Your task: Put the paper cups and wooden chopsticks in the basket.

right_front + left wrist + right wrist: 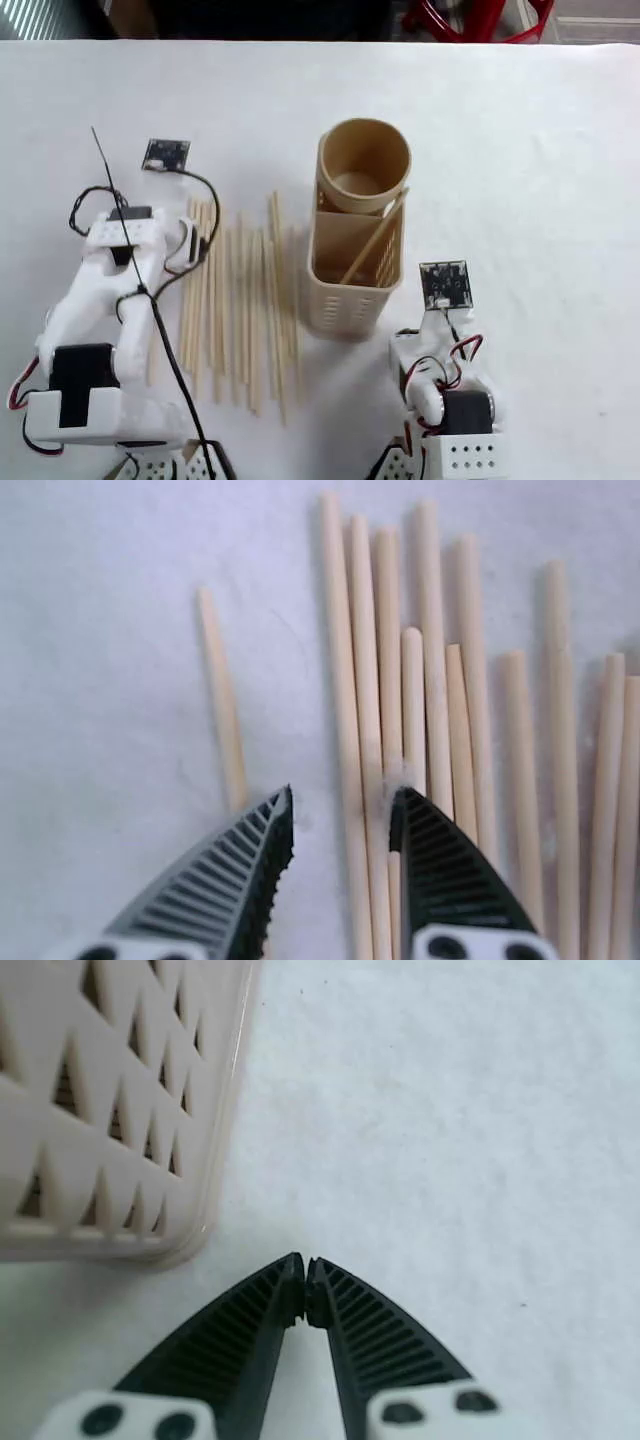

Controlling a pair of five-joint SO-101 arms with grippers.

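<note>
Basket [355, 270]: cup [363, 165], one leaning stick [372, 243] inside.
Chopsticks [240, 310]: loose row on counter [520, 150] beside basket, long axes parallel to its long side.
Left hand [340, 810]: nearer, partly open, empty, tips straddling chopsticks lengthwise.
Right hand [305, 1290]: closed, empty, just beside basket.

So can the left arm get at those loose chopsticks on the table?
Probably yes. Its tool is open right over the chopsticks, a couple of them lie between its tips, and nothing seems to be in the way.
</note>
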